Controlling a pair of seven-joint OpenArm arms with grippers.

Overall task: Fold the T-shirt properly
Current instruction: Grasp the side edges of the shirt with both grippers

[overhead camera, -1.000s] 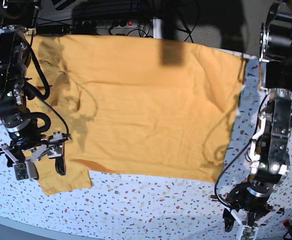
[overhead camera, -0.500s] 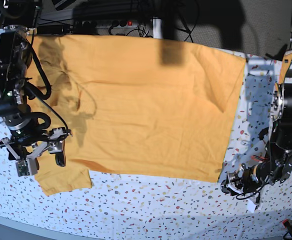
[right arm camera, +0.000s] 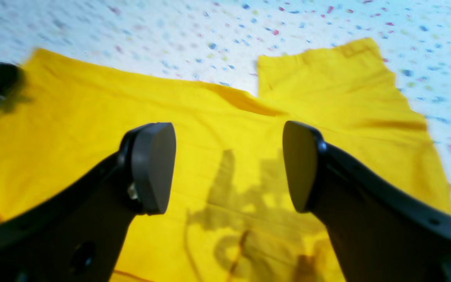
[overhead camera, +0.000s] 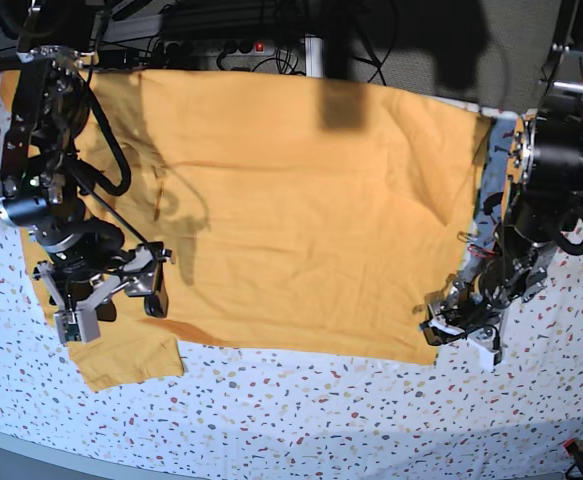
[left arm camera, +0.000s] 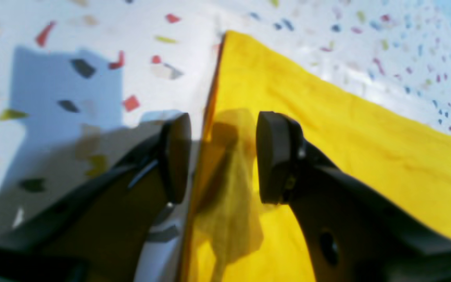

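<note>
- Since a second ago the left hand (overhead camera: 461, 330) has swung in from the bare bench (overhead camera: 301, 410) to the near corner of the hem, and the right hand (overhead camera: 106, 295) has drifted further over the cloth by the sleeve.
- Left hand (left arm camera: 221, 156): its fingers stand moderately apart, straddling the raised edge of the T-shirt (left arm camera: 327, 129) with one pad on each side and gaps showing, so nothing is clamped yet (it looks lined up to pinch that edge).
- Right hand (right arm camera: 229, 168): fingers wide and holding nothing, poised above the fabric with the sleeve (right arm camera: 339, 90) beyond, probably to take the matching grip at that end.
- T-shirt (overhead camera: 291, 210): spread flat, plain side up, across the speckled bench between the two arms, not yet folded.
- Cables and a power strip (overhead camera: 221, 50) lie behind the far edge.
</note>
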